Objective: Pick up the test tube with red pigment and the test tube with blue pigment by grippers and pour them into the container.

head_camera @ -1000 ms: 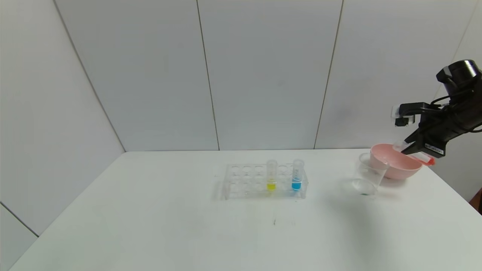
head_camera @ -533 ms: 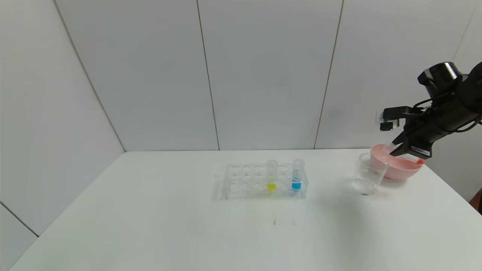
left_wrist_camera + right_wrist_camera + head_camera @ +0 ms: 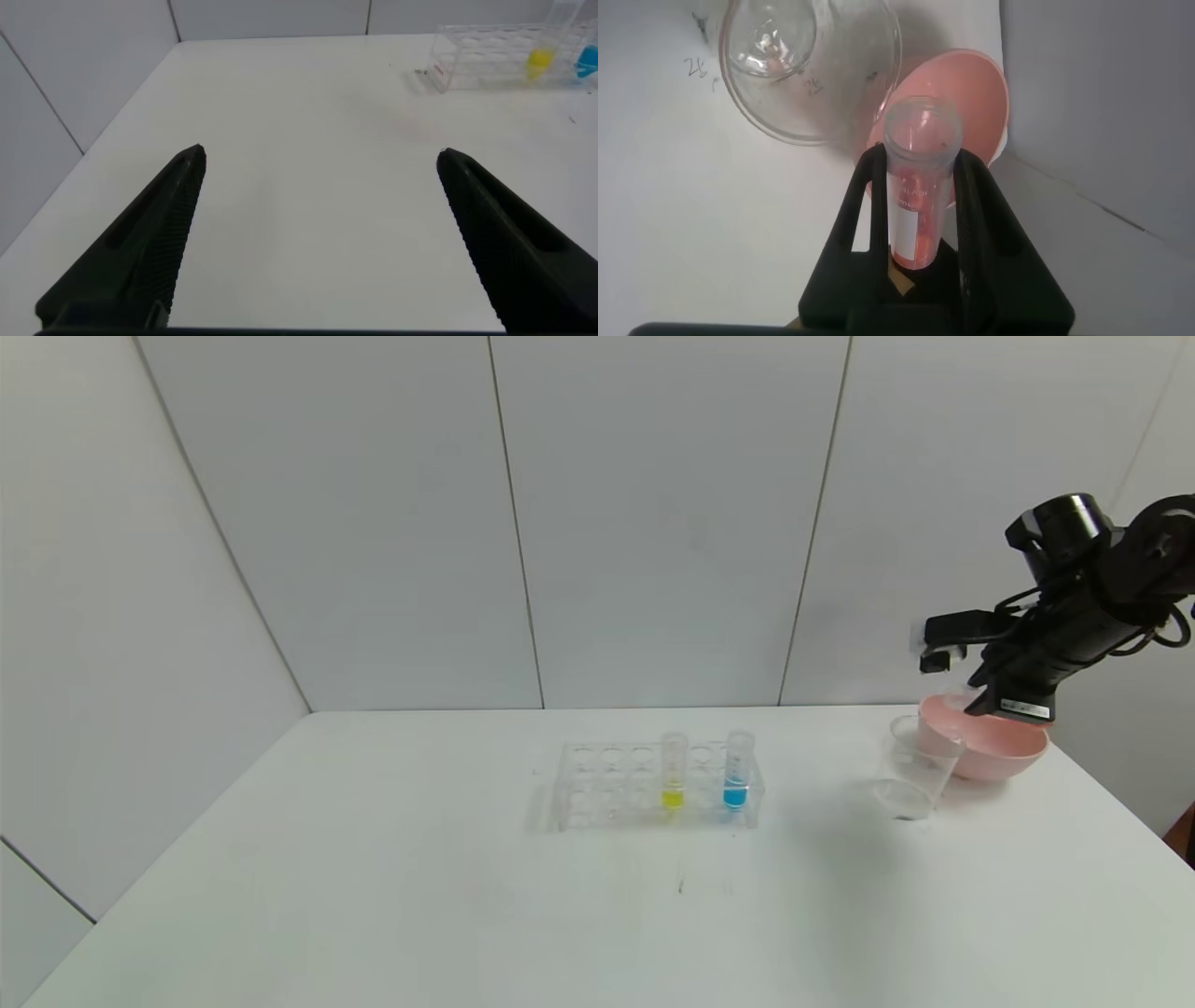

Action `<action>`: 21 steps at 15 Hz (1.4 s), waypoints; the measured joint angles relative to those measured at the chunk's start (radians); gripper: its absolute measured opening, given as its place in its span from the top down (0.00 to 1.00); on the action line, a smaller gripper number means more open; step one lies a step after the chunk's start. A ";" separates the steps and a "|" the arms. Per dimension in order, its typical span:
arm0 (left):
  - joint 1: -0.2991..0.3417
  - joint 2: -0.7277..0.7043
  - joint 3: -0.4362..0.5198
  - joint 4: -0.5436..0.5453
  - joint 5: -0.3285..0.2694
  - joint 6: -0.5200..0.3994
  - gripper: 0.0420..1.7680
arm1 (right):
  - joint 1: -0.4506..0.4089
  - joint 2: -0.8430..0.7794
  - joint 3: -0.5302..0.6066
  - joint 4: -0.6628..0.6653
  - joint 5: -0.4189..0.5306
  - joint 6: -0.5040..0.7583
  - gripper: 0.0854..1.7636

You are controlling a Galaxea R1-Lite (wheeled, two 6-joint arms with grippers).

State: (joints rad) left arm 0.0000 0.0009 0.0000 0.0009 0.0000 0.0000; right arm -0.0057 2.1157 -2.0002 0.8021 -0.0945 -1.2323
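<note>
The right end effector (image 3: 971, 702), a black two-fingered claw on the black right arm, is clamping the small clear test tube with orange-red pigment (image 3: 918, 191) between its fingers (image 3: 861, 219). In the right wrist view the tube's open mouth is pointing toward the small clear plastic cup (image 3: 811, 65), which is standing on the white desk (image 3: 467, 896) touching the wider pink bowl (image 3: 994, 747). In the head view the end effector is hovering above the near rim of the pink bowl, just beside the clear cup (image 3: 913, 767), with the tube tipped over.

Reddish liquid is clinging inside the tube, so I judge the red pour as not finished; the cup is showing only faint traces at its bottom, and whether any red has gone in I cannot tell.

The small clear test tube with bright blue liquid (image 3: 738, 771) is standing upright in the clear many-holed rack (image 3: 597, 789) at the middle of the desk, with a tube of yellow liquid (image 3: 673, 773) in a hole just beside it. So the blue half of the task is looking untouched: that tube is waiting to be lifted, carried to the cup and emptied.

The left end effector (image 3: 318, 233) is hanging with its fingers spread wide over bare desk, well apart from the rack and holding nothing.
</note>
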 joint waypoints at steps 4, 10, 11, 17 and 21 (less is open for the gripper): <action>0.000 0.000 0.000 0.000 0.000 0.000 0.00 | 0.023 0.007 0.000 0.003 -0.019 -0.027 0.76; 0.000 0.000 0.000 0.000 0.000 0.000 0.00 | 0.030 0.005 0.000 -0.024 -0.110 -0.076 0.76; 0.000 0.000 0.000 0.000 0.000 0.000 0.00 | 0.032 0.005 0.000 -0.026 -0.134 -0.082 0.76; 0.000 0.000 0.000 0.000 0.000 0.000 0.00 | 0.047 -0.001 0.000 -0.026 -0.159 -0.110 0.76; 0.000 0.000 0.000 0.000 0.000 0.000 0.00 | 0.063 -0.013 0.000 -0.009 -0.213 -0.127 0.76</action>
State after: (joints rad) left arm 0.0000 0.0009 0.0000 0.0009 0.0000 0.0000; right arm 0.0577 2.1028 -2.0002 0.7930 -0.3074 -1.3589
